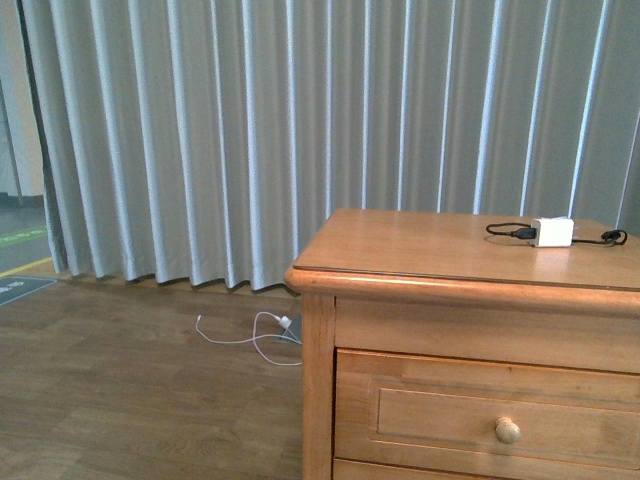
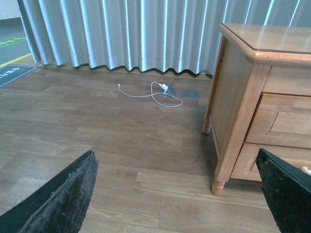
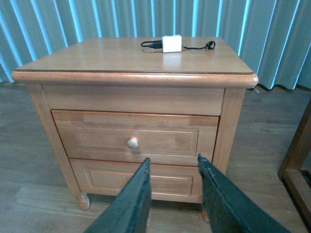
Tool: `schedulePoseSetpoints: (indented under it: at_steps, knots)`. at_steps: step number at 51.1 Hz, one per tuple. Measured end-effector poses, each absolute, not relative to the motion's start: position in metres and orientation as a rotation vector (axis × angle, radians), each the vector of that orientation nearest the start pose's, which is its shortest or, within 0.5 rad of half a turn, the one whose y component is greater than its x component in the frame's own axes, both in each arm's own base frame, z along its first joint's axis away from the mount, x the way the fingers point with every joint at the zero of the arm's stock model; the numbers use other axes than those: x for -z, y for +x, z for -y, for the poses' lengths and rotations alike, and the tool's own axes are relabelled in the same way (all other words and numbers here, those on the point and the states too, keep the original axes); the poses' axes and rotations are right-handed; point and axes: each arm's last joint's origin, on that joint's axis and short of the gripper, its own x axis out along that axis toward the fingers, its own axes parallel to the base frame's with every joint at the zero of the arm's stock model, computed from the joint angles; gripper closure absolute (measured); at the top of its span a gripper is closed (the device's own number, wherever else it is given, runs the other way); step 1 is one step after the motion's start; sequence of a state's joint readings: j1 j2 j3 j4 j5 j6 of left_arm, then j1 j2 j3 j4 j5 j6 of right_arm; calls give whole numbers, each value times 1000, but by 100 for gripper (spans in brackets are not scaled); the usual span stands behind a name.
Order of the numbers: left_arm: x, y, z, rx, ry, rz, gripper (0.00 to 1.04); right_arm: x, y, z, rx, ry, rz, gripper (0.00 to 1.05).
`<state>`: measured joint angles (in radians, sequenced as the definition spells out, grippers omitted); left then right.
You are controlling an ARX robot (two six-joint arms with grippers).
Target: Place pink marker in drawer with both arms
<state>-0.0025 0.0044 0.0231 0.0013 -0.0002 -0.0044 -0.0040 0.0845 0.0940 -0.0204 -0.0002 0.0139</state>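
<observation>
Drawer (image 1: 490, 420) shut, front flush in the nightstand (image 1: 420, 245), round pale knob (image 1: 508, 430) centred on it. In the front view the nightstand fills the 4–5 o'clock part of the frame; neither arm shows there. Pink marker not visible in any view, so its place can't be told.

On the nightstand top, toward the back edge: white charger (image 1: 552, 231) with black cable (image 1: 508, 231) running off both sides.

Right gripper (image 3: 172, 170) spread a little, holding nothing. Its two dark fingers (image 3: 138, 194) stand apart in front of the nightstand, in line with the lower drawer (image 3: 136, 177) and just to one side of the knob above; not touching the wood as far as seen.

Left gripper (image 2: 177, 191) spread wide, nothing held. Black fingers (image 2: 68, 194) sit at the frame's two lower corners, over bare wood floor (image 2: 112, 131), with the nightstand's side and leg close by one finger.

On the floor near the grey curtain (image 1: 250, 130): white cord (image 2: 155, 92), loosely looped, well apart from both grippers.
</observation>
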Motion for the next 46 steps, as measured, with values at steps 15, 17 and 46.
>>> schedulePoseSetpoints:
  at_steps: [15,17,46]
  knots:
    - [-171,97,0,2,-4,20,6,-177,98,0,3,4,-6,103]
    - [-171,97,0,2,-4,20,6,-177,98,0,3,4,-5,103]
    - [-171,97,0,2,-4,20,6,-165,98,0,3,4,-1,103]
